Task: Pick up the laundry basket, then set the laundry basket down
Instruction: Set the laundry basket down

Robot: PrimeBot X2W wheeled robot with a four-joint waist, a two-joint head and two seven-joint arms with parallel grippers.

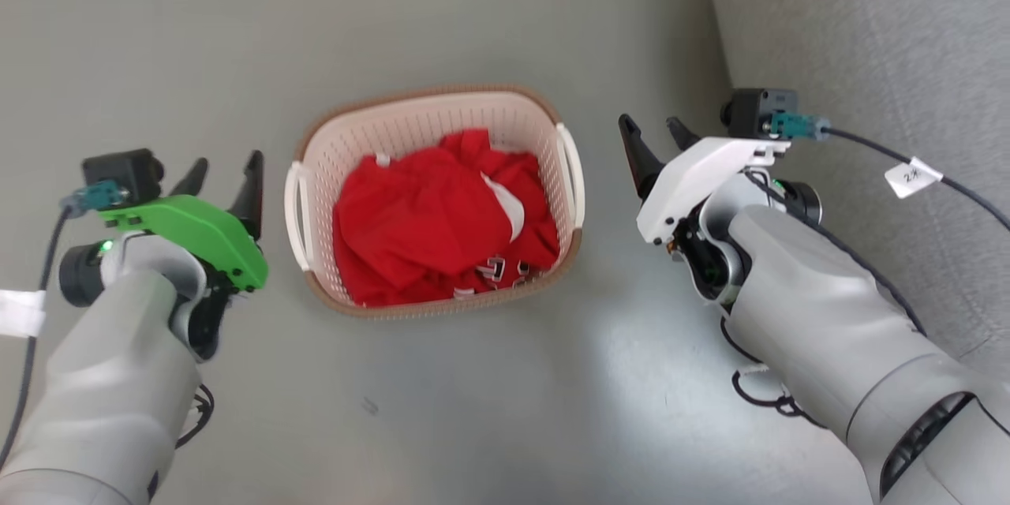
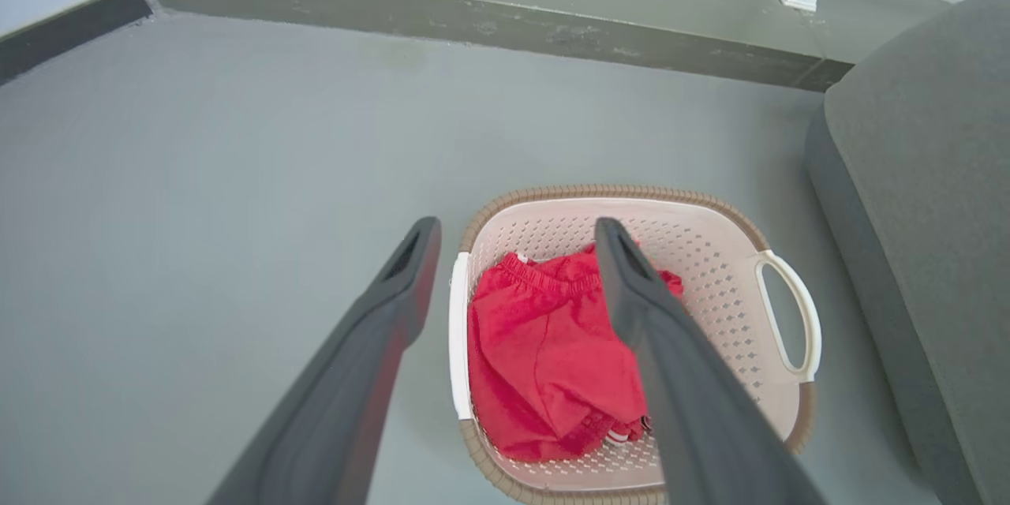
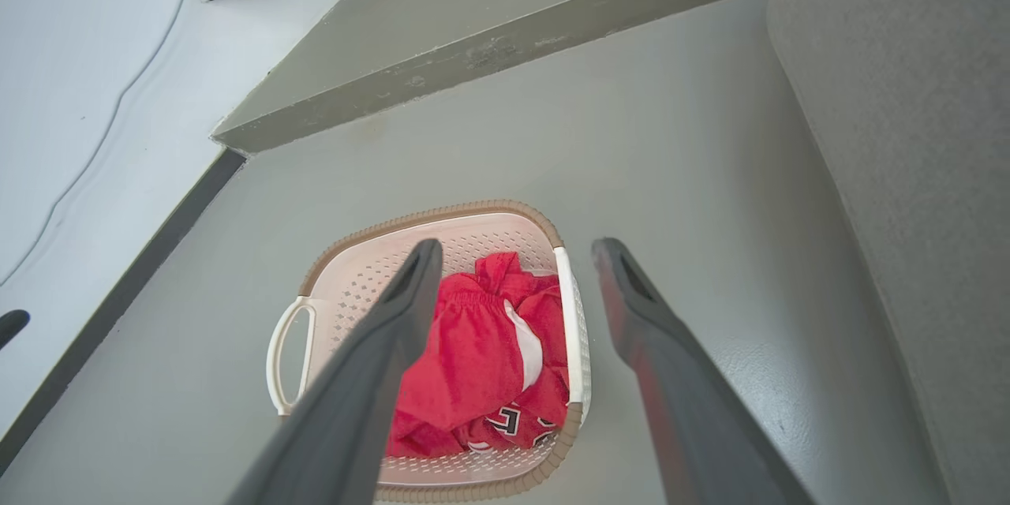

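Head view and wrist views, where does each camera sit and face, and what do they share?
Head view: on the head, looking down at the laundry basket on the floor; left gripper and right gripper, both open, flank it.
Left wrist view: on the left wrist, looking along its spread fingers at the basket, grey upholstered seat beyond.
Right wrist view: on the right wrist, looking along its spread fingers at the basket from the opposite side.
Shared: all three show the basket and red clothes.

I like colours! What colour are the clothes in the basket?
Red clothes, clearest in the head view.
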